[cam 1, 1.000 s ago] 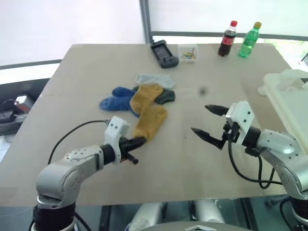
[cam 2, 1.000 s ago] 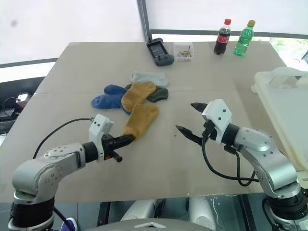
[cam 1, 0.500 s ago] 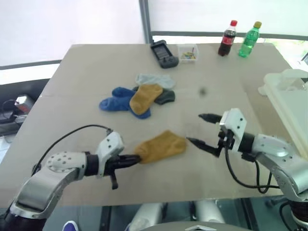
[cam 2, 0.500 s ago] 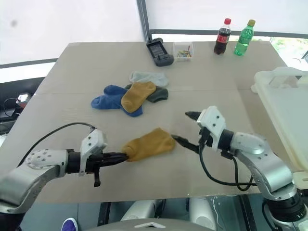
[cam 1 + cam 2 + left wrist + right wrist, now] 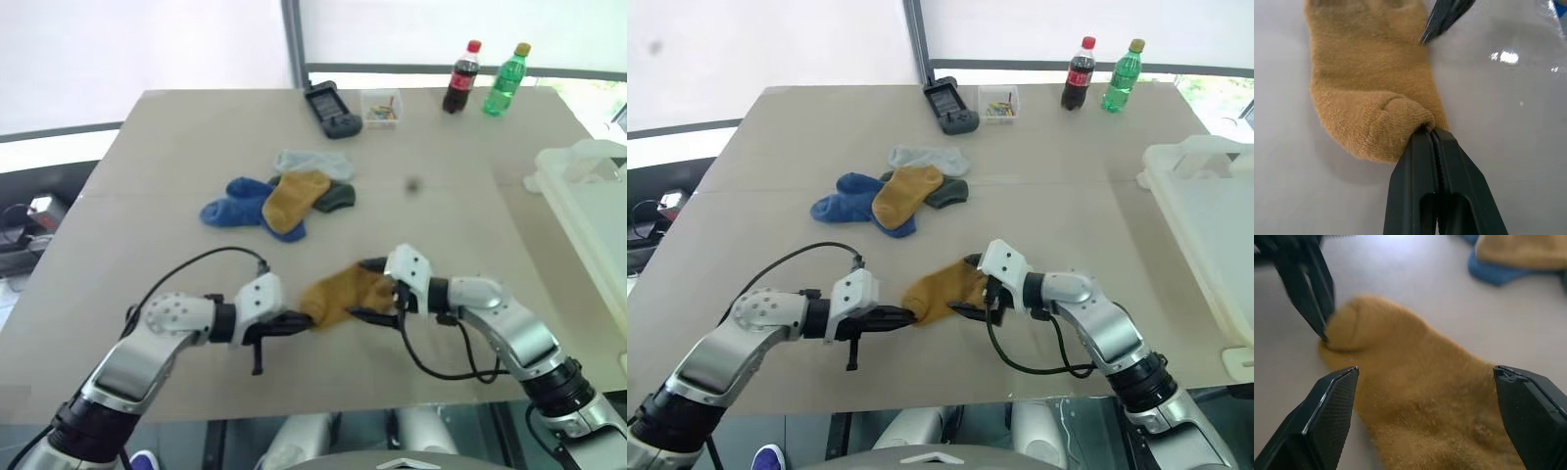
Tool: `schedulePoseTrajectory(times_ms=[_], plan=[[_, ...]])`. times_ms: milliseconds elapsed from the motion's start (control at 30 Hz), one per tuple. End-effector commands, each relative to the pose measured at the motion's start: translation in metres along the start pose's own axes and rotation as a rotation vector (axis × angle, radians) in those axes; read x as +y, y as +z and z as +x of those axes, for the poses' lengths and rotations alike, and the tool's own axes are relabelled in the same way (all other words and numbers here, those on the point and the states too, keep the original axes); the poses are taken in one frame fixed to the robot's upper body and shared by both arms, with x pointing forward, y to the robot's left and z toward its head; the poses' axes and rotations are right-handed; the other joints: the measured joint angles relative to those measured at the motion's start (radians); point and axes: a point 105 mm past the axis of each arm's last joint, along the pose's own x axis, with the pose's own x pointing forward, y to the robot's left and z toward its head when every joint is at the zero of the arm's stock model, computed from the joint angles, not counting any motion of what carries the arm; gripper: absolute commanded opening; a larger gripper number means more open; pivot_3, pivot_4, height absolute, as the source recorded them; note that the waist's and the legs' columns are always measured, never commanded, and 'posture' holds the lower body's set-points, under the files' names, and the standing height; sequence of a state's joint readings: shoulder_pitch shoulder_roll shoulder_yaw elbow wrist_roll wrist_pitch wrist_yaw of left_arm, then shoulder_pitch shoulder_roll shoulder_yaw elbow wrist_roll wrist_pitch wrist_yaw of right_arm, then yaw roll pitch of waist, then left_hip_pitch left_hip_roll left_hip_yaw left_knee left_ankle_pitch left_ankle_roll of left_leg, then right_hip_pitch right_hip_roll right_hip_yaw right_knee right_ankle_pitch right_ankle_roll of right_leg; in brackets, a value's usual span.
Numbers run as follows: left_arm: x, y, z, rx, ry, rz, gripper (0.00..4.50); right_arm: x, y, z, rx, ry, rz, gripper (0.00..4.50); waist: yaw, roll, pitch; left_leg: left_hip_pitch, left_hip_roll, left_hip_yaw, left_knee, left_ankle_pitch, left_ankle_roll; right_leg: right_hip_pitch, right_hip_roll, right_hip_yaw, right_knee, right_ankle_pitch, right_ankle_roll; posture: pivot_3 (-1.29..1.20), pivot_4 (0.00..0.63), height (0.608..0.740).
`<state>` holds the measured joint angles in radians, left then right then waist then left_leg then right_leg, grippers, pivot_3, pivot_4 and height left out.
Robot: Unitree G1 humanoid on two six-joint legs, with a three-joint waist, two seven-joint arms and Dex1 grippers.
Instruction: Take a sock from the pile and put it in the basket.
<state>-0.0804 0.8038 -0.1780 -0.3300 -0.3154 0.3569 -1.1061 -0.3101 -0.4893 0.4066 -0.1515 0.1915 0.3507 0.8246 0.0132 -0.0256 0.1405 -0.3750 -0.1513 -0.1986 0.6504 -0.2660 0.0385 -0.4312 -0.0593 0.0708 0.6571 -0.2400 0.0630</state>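
Here the left claw (image 5: 911,315) is clamped shut on one end of a mustard sock (image 5: 942,291), which lies on the near middle of the counter (image 5: 1058,206). The right claw (image 5: 972,288) straddles the sock's other end with its jaws spread wide. The basket (image 5: 1205,220) sits at the right edge, well apart. The rest of the pile (image 5: 893,188) lies farther back.

The handover looks risky: if the left claw lets go before the right has closed, the sock simply stays on the counter. If both pull, it may stretch or slip from a thin pinch.

The left wrist view shows how little fabric is nipped, just a small fold. The head views alone show the basket and the gap to cross.
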Motion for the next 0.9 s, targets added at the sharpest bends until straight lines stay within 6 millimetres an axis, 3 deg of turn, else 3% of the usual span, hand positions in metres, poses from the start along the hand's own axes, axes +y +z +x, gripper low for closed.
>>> schedulePoseTrajectory(times_ms=[33, 233, 267, 433, 667, 833, 900], plan=[[0.001, 0.005, 0.003, -0.008, -0.012, 0.036, 0.00, -0.002, -0.013, -0.005, 0.049, -0.011, -0.034, 3.18, 0.000, 0.000, 0.000, 0.000, 0.000, 0.000, 0.000, 0.000, 0.000, 0.000, 0.000, 0.000, 0.000, 0.000, 0.000, 0.00, 0.150, 0.740], [0.011, 0.011, 0.003, -0.048, 0.050, 0.008, 0.00, 0.005, -0.034, -0.025, 0.132, -0.040, -0.009, 0.34, 0.005, 0.001, -0.002, 0.001, 0.000, -0.001, 0.000, 0.000, 0.000, 0.001, 0.000, 0.000, 0.000, 0.000, 0.000, 0.00, 0.150, 0.740], [0.013, 0.012, 0.002, -0.059, 0.066, -0.012, 0.28, 0.006, -0.033, -0.026, 0.124, -0.053, 0.002, 0.04, 0.005, 0.001, -0.002, 0.002, 0.000, -0.001, 0.001, 0.000, 0.000, 0.002, -0.001, 0.000, 0.000, 0.000, 0.000, 0.00, 0.150, 0.740], [0.020, 0.021, -0.010, -0.090, 0.177, -0.046, 2.35, 0.004, -0.025, -0.033, 0.123, -0.144, 0.045, 0.00, 0.004, 0.001, -0.002, 0.013, 0.000, -0.001, -0.001, -0.001, 0.001, 0.012, -0.001, 0.000, 0.000, 0.000, 0.000, 0.00, 0.150, 0.740], [0.010, 0.019, -0.030, -0.079, 0.260, -0.087, 2.35, 0.019, -0.023, -0.057, 0.195, -0.229, 0.070, 0.00, 0.007, 0.002, -0.001, 0.013, 0.000, 0.000, -0.001, -0.001, 0.001, 0.012, -0.001, 0.000, -0.002, 0.000, 0.000, 0.00, 0.150, 0.740], [0.012, 0.021, -0.022, -0.092, 0.273, -0.097, 2.35, 0.019, -0.017, -0.063, 0.191, -0.225, 0.110, 0.00, 0.010, 0.002, -0.001, 0.014, 0.000, 0.000, -0.001, -0.003, 0.002, 0.015, -0.001, 0.000, -0.003, 0.000, 0.001, 0.00, 0.150, 0.740], [0.017, 0.025, -0.011, -0.102, 0.277, -0.101, 2.39, 0.017, -0.014, -0.064, 0.191, -0.235, 0.093, 0.72, 0.016, 0.002, -0.001, 0.015, 0.000, -0.001, -0.001, -0.003, 0.003, 0.016, -0.001, -0.001, -0.003, 0.000, 0.001, 0.00, 0.150, 0.740]])
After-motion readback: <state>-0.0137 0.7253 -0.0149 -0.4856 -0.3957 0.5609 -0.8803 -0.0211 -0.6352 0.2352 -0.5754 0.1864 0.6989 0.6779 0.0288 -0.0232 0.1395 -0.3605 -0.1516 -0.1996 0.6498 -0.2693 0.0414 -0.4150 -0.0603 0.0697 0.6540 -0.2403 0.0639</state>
